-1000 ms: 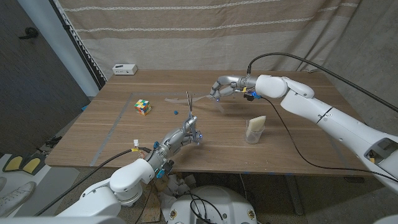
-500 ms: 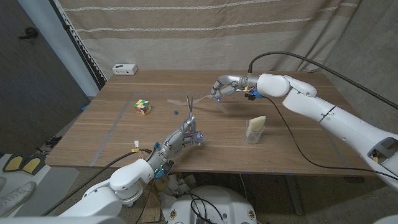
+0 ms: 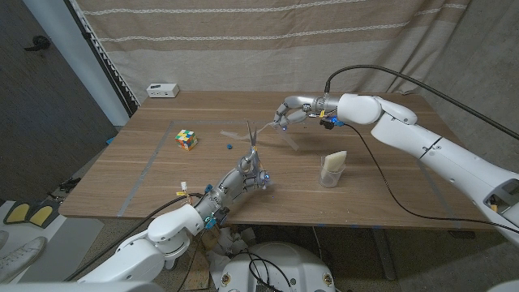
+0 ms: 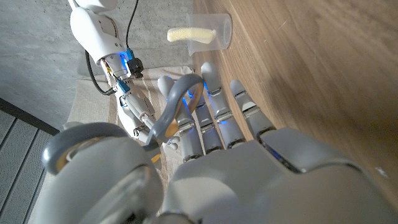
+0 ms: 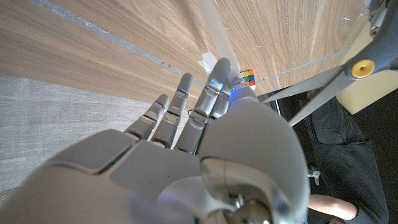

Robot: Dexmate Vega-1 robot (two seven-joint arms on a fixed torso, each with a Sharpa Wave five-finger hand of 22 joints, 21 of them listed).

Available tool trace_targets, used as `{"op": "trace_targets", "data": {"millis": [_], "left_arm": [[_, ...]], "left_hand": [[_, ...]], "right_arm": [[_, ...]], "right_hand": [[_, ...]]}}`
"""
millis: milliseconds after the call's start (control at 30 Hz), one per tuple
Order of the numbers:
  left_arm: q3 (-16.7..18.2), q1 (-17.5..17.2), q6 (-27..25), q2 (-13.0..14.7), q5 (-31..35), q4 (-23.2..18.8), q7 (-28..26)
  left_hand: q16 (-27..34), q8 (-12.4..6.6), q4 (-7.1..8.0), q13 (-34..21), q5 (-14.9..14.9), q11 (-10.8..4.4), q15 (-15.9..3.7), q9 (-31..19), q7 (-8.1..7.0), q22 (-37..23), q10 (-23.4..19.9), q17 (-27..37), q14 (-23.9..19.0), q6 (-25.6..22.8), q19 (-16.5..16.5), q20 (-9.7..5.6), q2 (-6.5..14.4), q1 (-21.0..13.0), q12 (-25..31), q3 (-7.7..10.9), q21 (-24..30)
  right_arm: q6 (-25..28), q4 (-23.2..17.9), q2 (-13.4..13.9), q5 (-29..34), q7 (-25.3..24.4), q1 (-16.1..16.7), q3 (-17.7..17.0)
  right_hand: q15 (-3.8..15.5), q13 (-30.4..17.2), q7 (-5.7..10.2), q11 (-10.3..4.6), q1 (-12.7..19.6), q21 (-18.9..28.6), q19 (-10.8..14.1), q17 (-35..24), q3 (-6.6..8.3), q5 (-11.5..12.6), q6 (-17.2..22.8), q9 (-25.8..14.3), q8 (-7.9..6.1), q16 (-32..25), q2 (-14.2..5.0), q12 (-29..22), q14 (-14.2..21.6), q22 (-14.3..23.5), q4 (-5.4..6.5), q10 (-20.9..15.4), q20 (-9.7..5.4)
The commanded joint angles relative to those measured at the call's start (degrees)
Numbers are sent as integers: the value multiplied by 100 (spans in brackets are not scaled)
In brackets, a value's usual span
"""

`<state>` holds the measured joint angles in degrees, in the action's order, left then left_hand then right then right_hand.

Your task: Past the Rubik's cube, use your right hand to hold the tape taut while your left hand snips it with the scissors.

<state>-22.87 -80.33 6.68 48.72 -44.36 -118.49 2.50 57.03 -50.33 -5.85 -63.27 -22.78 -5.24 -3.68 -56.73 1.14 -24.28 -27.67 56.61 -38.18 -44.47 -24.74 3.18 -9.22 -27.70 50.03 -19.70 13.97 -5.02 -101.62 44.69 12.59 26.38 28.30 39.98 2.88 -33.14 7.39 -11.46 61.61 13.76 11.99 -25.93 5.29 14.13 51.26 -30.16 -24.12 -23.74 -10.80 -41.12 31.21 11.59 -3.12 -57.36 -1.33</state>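
Note:
My right hand [image 3: 292, 113] hovers above the far middle of the table and pinches a clear tape strip [image 3: 237, 130]. The strip runs from the hand down to the wood to the right of the Rubik's cube [image 3: 187, 139]. My left hand [image 3: 246, 174] grips the grey scissors [image 3: 252, 139] by their handles, blades pointing up and reaching the strip from the near side. The right wrist view shows my right hand [image 5: 205, 124], the tape [image 5: 214, 31], the cube [image 5: 249, 78] and the scissors [image 5: 348, 74]. The left wrist view shows the scissor handle [image 4: 180, 102] in my left hand [image 4: 217, 143].
A clear cup [image 3: 332, 169] with a pale roll in it stands right of the scissors. Between the cube and the scissors lies a small blue bit [image 3: 230, 147]. A white box [image 3: 162, 90] sits at the far left corner. Tape lines mark the wood [image 3: 146, 174].
My left hand has turned the scissors a little but kept them in about the same place. The right hand has hardly moved.

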Motion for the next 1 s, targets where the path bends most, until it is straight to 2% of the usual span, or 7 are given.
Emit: {"op": "trace_targets", "data": {"millis": [33, 533, 633, 767, 933, 1000], "left_arm": [[-151, 317, -226, 55, -42, 70, 131], [-363, 716, -412, -27, -201, 280, 485], [-375, 790, -516, 50, -158, 273, 492], [-336, 807, -793, 245, 58, 24, 141], [-429, 907, -736, 87, 22, 183, 239], [-453, 974, -728, 68, 25, 247, 320]], "left_hand": [[55, -34, 23, -780, -18, -206, -367, -5, 34, -24, -194, 42, 23, -7, 40, -3, -13, -8, 4016, -10, -16], [41, -10, 28, -779, -15, -191, -358, 40, 34, -47, -178, 21, 48, -14, 51, -3, -8, 8, 4015, -8, -9], [40, -10, 28, -779, -15, -192, -353, 41, 30, -48, -183, 8, 34, -15, 54, 0, -8, 9, 4017, -8, -10], [43, -17, 31, -779, -14, -190, -342, 30, 34, -51, -179, 17, 49, -14, 51, 3, -7, 17, 4016, -8, -9], [45, -11, 34, -778, -15, -170, -336, 42, 53, -52, -182, 10, 42, -17, 19, -7, -1, 23, 4017, -7, 3], [23, -2, 34, -777, -14, -163, -318, 52, 83, -48, -189, -48, 11, -9, -68, -86, -7, 26, 4017, -8, 34]], "right_arm": [[-110, -65, 43, -47, -40, 71, -51], [-269, -70, 94, -137, -151, 129, -188], [-312, -54, 95, -154, -122, 118, -184], [-364, -25, 86, -189, -85, 121, -171], [-411, -18, 95, -204, -81, 149, -176], [-424, -22, 108, -211, -87, 152, -196]], "right_hand": [[1029, -18, 19, 15, 95, 30, 19, -29, 21, -33, 11, -17, 18, -34, 8, -34, 48, 13, 31, 16, 6], [1030, -4, 30, 15, 107, 36, 25, -54, 17, -42, 14, -35, 28, -54, 4, -37, 60, 13, 44, 40, 17], [1030, -1, 33, 15, 110, 35, 23, -59, 17, -44, 7, -38, 34, -58, 3, -40, 61, 13, 47, 40, 12], [1030, 1, 37, 15, 115, 38, 25, -69, 16, -48, 7, -44, 39, -65, 4, -48, 64, 14, 51, 35, 13], [1030, -5, 20, 15, 122, 38, 23, -81, 12, -51, 3, -54, 47, -72, 8, -63, 62, 14, 55, 38, 9], [1030, -6, 17, 15, 123, 38, 22, -83, 11, -52, -1, -54, 51, -73, 8, -64, 61, 14, 57, 41, 9]]}}
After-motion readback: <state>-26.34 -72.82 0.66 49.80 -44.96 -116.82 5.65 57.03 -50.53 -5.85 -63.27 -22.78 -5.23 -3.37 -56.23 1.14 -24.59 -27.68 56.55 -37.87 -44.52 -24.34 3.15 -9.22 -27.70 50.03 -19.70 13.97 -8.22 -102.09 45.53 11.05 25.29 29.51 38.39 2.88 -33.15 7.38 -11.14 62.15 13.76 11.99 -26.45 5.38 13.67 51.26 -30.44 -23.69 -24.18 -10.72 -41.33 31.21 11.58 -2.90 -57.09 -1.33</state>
